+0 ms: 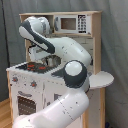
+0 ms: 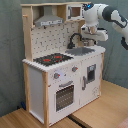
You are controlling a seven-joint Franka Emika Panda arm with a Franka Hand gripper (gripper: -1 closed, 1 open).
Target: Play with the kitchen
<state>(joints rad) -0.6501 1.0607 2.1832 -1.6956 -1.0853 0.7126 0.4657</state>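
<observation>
At about two o'clock in the second exterior view, the gripper hangs in front of the counter, just right of the faucet. Whether its fingers are spread or closed I cannot tell. The kitchen fills the middle of both exterior views, standing on a wood floor. Its oven door looks closed, and the hob is bare at nine o'clock from the sink. By my judgement play has barely reached the sink; knobs, oven and hob remain untried.
</observation>
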